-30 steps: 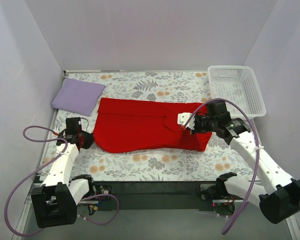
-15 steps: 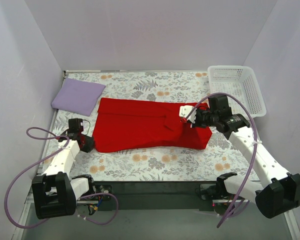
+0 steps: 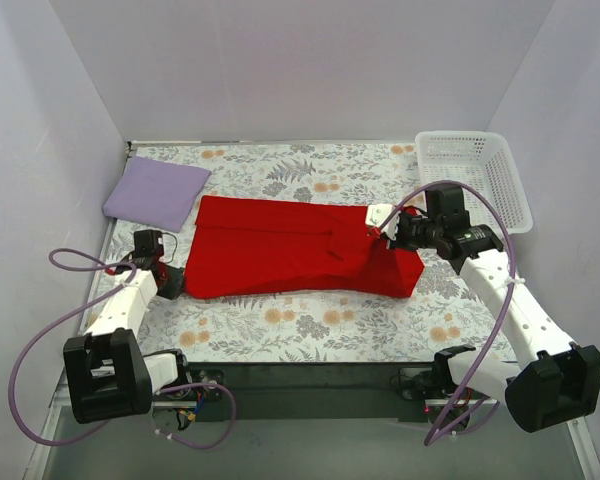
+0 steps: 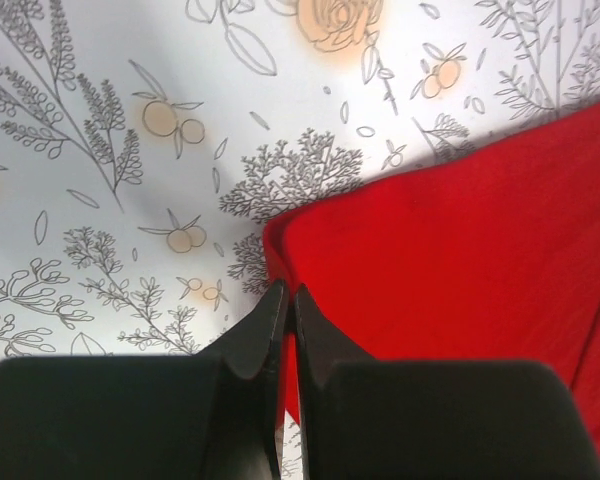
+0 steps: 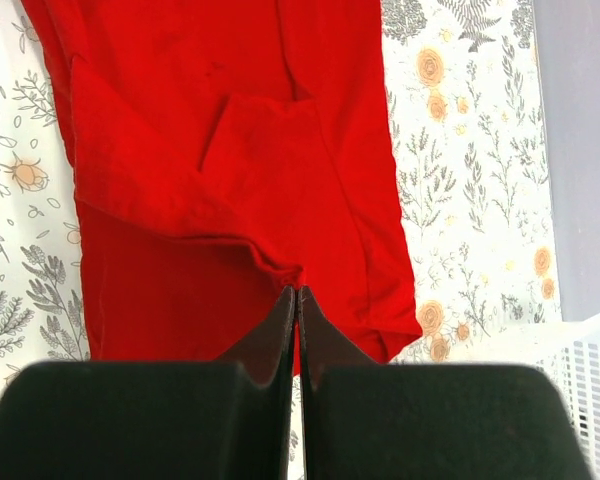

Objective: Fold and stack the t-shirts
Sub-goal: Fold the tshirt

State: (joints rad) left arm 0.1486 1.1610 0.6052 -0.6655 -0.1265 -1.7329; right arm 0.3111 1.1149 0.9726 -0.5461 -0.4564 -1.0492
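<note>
A red t-shirt [image 3: 290,262] lies spread lengthwise across the middle of the floral cloth. My left gripper [image 3: 170,283] is shut on its near-left corner; in the left wrist view red cloth [image 4: 460,250] shows between the closed tips [image 4: 287,292]. My right gripper [image 3: 380,226] is shut on a raised fold near the shirt's right end. In the right wrist view its tips [image 5: 297,292] pinch a ridge of the red t-shirt [image 5: 230,150]. A lavender t-shirt [image 3: 156,192] lies folded at the far left, apart from both grippers.
A grey floral-print cloth [image 3: 310,330] covers the table. A white lattice basket [image 3: 475,180] stands at the far right, just behind the right arm; its corner [image 5: 580,400] shows in the right wrist view. Pale walls close in three sides.
My right gripper has carried its pinch of red cloth away from me. The shirt's near edge has drawn back, making the shirt narrower. The left gripper has barely moved.
</note>
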